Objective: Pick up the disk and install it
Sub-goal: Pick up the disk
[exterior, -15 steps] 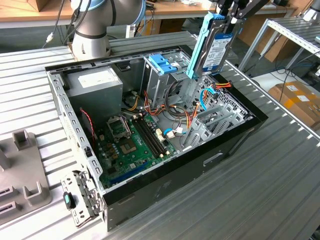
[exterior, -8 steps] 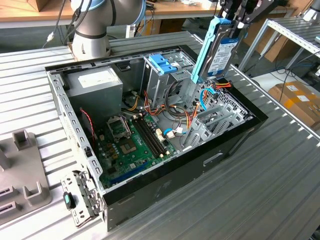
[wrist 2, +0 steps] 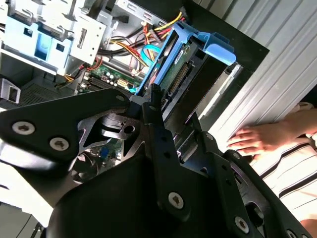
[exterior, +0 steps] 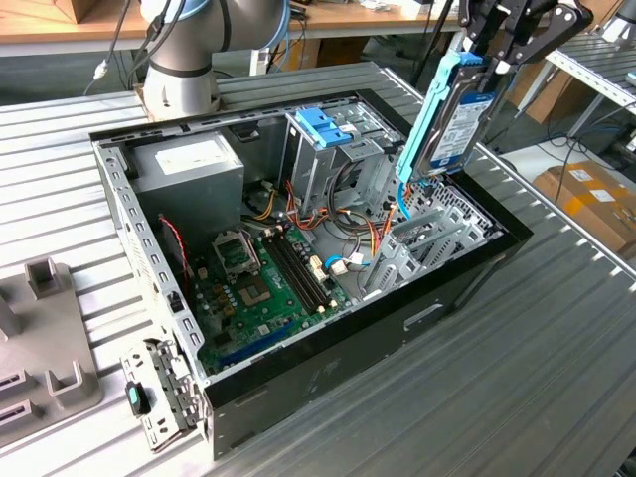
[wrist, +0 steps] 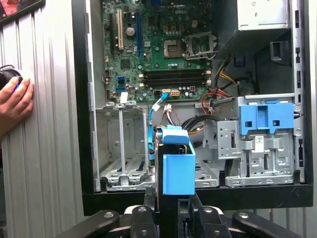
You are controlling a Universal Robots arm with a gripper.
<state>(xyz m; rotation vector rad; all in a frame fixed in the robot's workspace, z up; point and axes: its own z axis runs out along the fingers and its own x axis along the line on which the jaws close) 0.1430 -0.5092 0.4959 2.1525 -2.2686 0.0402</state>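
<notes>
Where the hand (exterior: 479,60) sits: high at the exterior view's right, over one end of the open computer case (exterior: 397,318).
Hand state: clamped on the disk (exterior: 452,114), with a black finger on each side of its upper end.
Second wrist view: hand (wrist 2: 171,111) grips the disk (wrist 2: 181,69), whose connector edge and green board face the camera.
First wrist view: hand (wrist: 171,198) straddles the disk (wrist: 177,163); the carrier's light-blue end faces the lens.
Disk position: in the air, on edge and leaning, label side toward the exterior view's right. Its lower end hangs just over the grey drive bay (exterior: 427,234). Cannot tell whether they touch.
Drive bay: bare metal slots, with orange, yellow and blue cables (exterior: 383,234) bunched beside it.
Upright cage: topped by a blue bracket (exterior: 323,127), near the bay.
Motherboard (exterior: 258,288): flat on the case floor, with long memory slots running across it.
Power-supply box (exterior: 194,164): grey, in the far corner of the case.
Worktop (exterior: 497,397): ribbed metal carrying the case.
Arm base (exterior: 184,50): behind the case.
Person: fingers (wrist: 15,101) rest on the worktop beside the black case wall; a striped sleeve (wrist 2: 292,168) shows in the second wrist view.
</notes>
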